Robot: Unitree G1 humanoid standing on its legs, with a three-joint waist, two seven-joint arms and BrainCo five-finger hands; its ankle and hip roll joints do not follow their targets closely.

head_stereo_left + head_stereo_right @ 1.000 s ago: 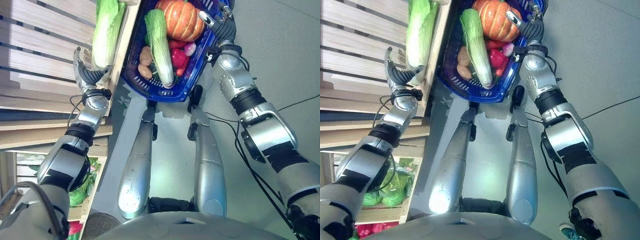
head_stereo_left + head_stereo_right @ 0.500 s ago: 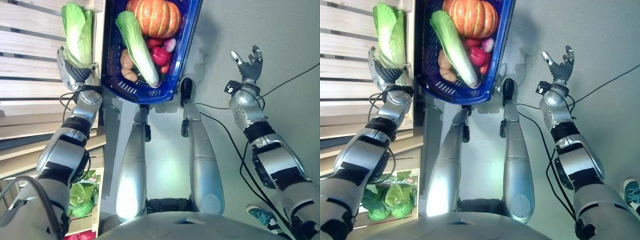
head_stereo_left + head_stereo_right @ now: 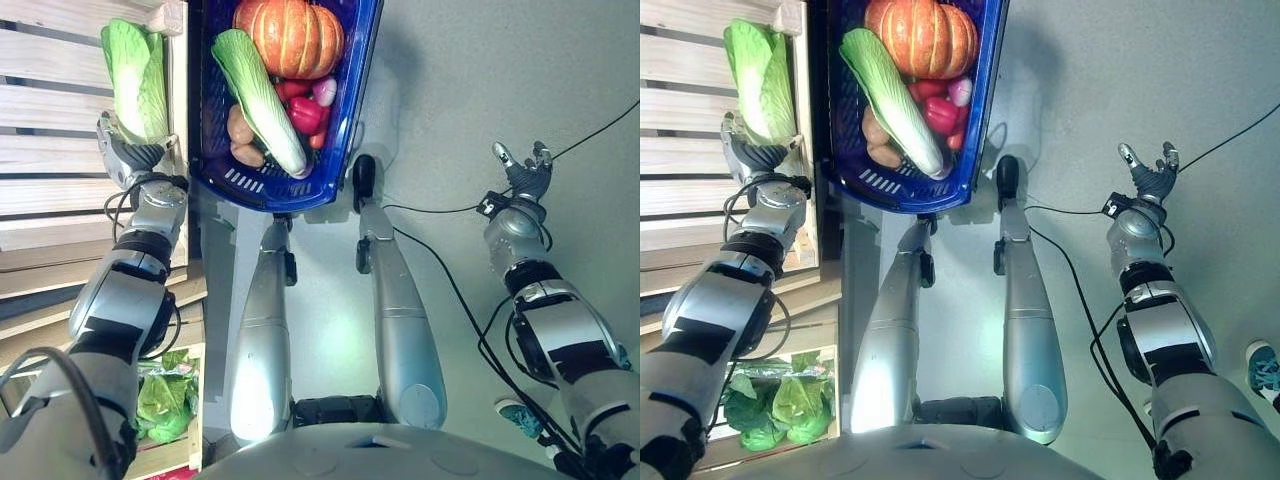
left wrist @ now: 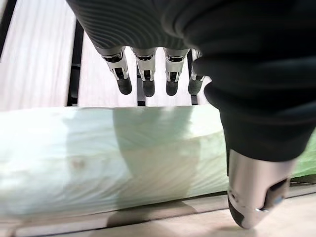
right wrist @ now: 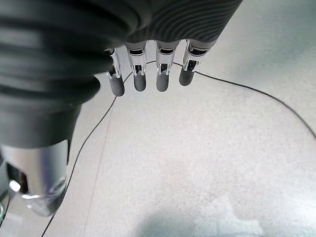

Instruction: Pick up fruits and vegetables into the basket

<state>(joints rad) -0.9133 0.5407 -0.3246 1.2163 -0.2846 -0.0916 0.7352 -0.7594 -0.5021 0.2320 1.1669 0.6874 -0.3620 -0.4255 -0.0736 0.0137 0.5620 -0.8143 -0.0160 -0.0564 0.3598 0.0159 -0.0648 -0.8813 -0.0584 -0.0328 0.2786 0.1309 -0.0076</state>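
The left hand sits against a cabbage on the wooden shelf, just left of the basket; its wrist view shows straight fingers over the pale stalk and the thumb beneath, not yet clamped. The right hand, which 1 second ago was at the basket's right rim, now hangs relaxed and empty well right of it. The basket already holds a pumpkin and 1 cabbage; this one likely goes in next.

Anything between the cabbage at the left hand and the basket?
The wooden crate's side wall stands between the napa cabbage at the left hand and the blue basket; otherwise nothing visible blocks the way.
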